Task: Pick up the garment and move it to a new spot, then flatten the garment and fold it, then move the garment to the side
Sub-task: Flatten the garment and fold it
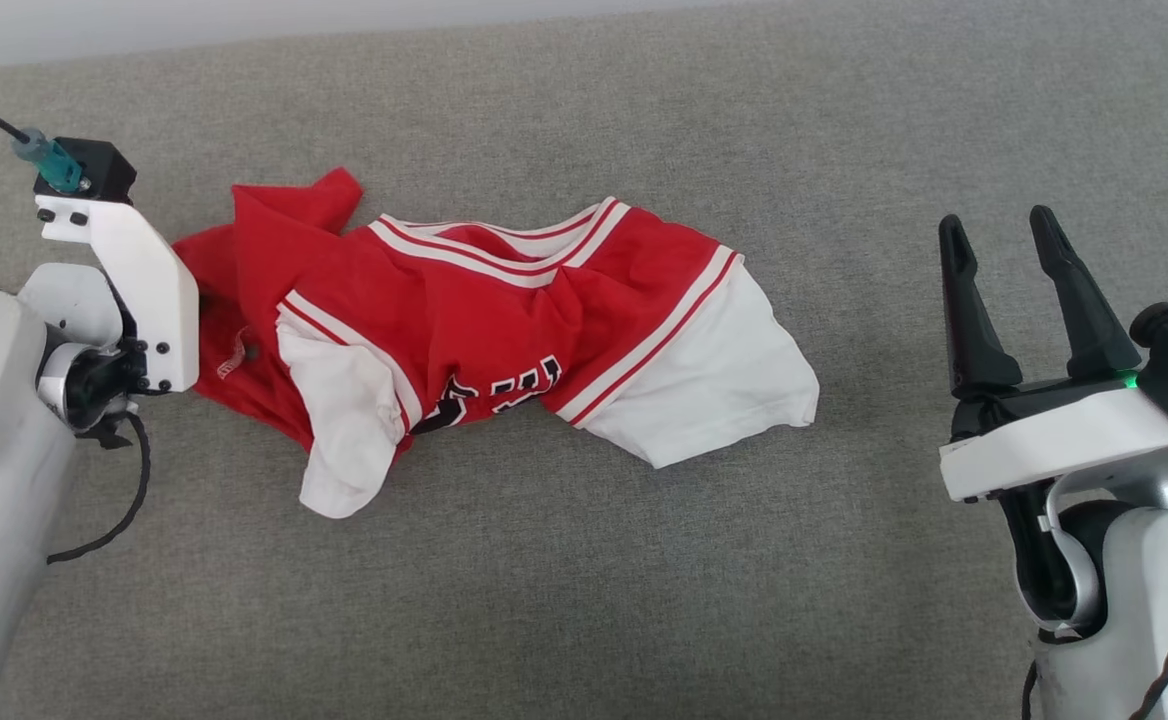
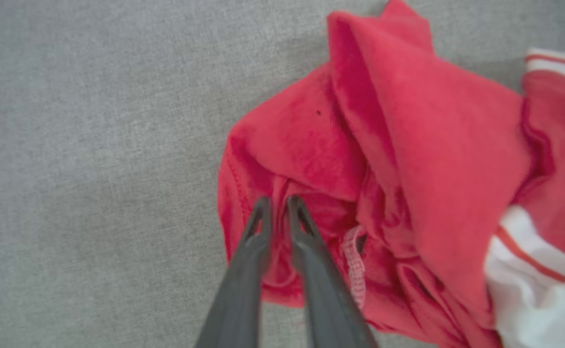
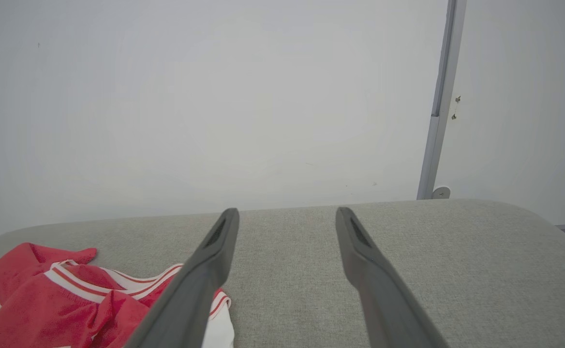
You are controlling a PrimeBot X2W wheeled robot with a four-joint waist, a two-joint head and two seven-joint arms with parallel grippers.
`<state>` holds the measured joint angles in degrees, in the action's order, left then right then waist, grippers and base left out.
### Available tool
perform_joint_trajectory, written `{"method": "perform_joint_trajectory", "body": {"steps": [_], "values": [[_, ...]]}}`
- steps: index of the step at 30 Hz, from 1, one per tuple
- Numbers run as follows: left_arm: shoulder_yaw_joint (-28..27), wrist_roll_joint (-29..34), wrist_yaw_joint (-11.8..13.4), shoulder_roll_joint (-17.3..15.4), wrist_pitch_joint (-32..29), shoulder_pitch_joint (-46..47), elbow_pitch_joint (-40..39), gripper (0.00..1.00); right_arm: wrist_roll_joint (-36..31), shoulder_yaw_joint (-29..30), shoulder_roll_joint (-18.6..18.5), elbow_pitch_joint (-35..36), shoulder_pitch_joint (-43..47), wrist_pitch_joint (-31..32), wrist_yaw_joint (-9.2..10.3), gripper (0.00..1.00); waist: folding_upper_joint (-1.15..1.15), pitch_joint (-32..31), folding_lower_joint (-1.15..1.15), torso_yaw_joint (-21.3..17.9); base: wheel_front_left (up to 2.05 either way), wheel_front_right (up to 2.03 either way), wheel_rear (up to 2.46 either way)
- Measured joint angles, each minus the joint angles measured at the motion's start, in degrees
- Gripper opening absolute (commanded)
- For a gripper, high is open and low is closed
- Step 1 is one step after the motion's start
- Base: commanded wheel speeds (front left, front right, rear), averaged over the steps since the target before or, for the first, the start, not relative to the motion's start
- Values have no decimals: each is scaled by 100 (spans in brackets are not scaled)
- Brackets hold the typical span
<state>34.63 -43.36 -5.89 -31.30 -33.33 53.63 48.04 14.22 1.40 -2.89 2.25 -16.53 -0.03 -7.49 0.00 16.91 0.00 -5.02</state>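
Observation:
The garment (image 1: 504,320), red with white sleeves and striped trim, lies crumpled on the grey cloth surface, left of middle. My left wrist (image 1: 134,290) hangs over its left edge and hides the fingers there. In the left wrist view my left gripper (image 2: 278,202) has its two dark fingers drawn close together on a fold of red cloth at the garment's (image 2: 408,145) edge. My right gripper (image 1: 997,222) stands open well to the right of the white sleeve, holding nothing. In the right wrist view the right gripper (image 3: 287,212) is spread wide, with the garment (image 3: 45,299) at lower left.
The grey upholstered surface (image 1: 584,600) stretches all around the garment, with bare room in front and to the right. Its far edge meets a white wall (image 3: 215,96). A grey metal post (image 3: 439,106) rises behind the right end.

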Motion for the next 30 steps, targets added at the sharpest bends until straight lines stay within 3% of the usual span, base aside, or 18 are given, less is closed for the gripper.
{"method": "perform_joint_trajectory", "body": {"steps": [8,13,16,23,30], "values": [[8,-255,-48,56,-527,143,-183,100,0,107,0,13,53,-2,0,100,0,-83,0,78,0,0,0],[0,-430,71,110,-1042,161,-593,100,5,190,0,33,88,3,0,100,0,-149,0,147,0,0,0],[-13,-602,232,148,-1396,137,-1103,100,7,240,0,73,133,27,0,100,0,-187,0,200,0,0,0],[181,-689,905,21,-2270,-435,-2686,100,44,243,1,118,140,53,0,100,0,-178,0,233,0,0,0],[334,-615,1350,-263,-2593,-942,-3399,100,129,192,0,91,116,35,0,100,0,-65,0,135,0,0,0]]}}
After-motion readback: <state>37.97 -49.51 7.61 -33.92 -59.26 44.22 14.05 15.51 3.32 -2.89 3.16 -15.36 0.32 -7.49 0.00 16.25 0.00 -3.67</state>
